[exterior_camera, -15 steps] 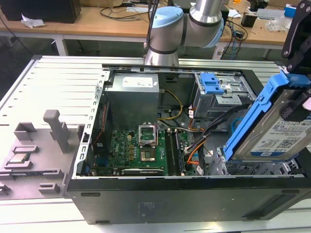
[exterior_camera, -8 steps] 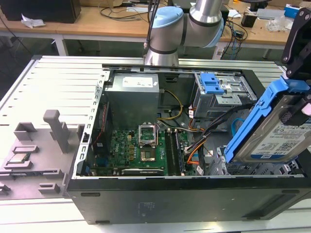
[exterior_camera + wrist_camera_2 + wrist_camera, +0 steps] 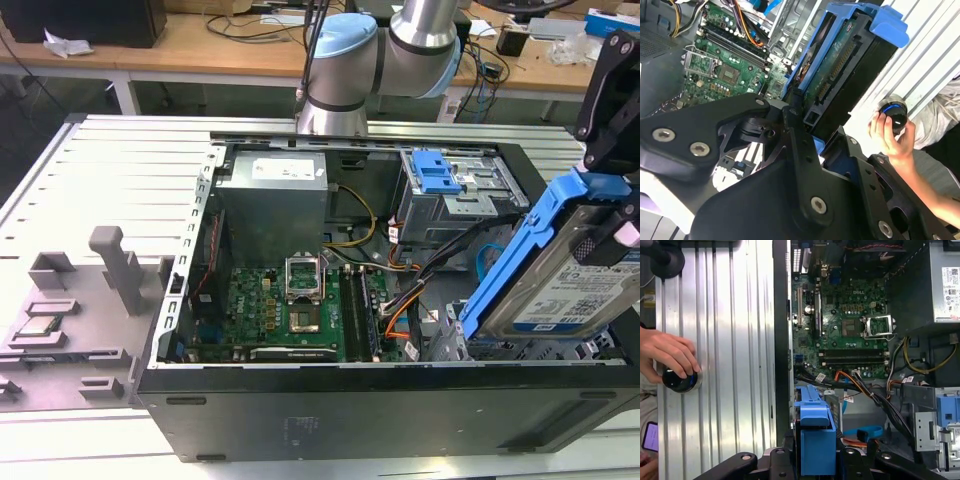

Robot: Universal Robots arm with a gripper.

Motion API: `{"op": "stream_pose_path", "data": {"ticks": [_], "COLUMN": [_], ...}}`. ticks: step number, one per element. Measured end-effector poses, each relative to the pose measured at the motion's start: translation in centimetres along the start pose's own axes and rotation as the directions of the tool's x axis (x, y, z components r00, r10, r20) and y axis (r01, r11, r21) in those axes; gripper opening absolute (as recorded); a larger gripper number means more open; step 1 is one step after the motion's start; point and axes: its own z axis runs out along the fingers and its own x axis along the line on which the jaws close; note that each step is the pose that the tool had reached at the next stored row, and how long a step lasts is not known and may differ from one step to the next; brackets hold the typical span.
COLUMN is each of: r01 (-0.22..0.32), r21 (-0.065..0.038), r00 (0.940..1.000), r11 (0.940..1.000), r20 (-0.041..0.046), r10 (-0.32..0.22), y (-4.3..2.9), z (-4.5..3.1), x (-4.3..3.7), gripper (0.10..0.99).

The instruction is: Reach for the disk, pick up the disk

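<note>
You've got the disk [image 3: 560, 270] clamped in the gripper [image 3: 615, 235], jaws closed on its blue caddy, tilted above the open computer case [image 3: 400, 400] at the exterior view's right. That looks like the pick-up step nearly done; from here you need a steady hold clear of the cables [image 3: 410, 290].

- The disk [image 3: 575, 290] has a white-and-blue sticker with barcodes and a few lines of tiny print. Honestly can't make out a single character.
- The power supply [image 3: 275, 205] has a white spec label on top. In the first wrist view it's rows of fine print plus a barcode, nothing legible.
- The motherboard [image 3: 850, 305] has a little white DELL logo and the usual white silkscreen marks around the sockets and slots, the marks too small to read.
</note>
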Motion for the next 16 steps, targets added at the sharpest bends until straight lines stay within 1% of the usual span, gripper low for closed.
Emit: {"op": "stream_pose_path", "data": {"ticks": [5, 8, 11, 13, 16], "r01": [0.000, 0.000, 0.000, 0.000, 0.000], "r21": [0.000, 0.000, 0.000, 0.000, 0.000], "r00": [1.0000, 1.0000, 1.0000, 1.0000, 1.0000], "r11": [1.0000, 1.0000, 1.0000, 1.0000, 1.0000], "r20": [0.0000, -0.0001, -0.0001, -0.0001, -0.0002], "r10": [0.000, 0.000, 0.000, 0.000, 0.000], "y": [-0.05, -0.10, -0.32, -0.64, -1.22], "z": [0.53, 1.28, 1.51, 1.56, 1.73], "x": [0.01, 0.03, -0.06, -0.37, -1.47], "gripper": [0.369, 0.369, 0.369, 0.369, 0.369]}}
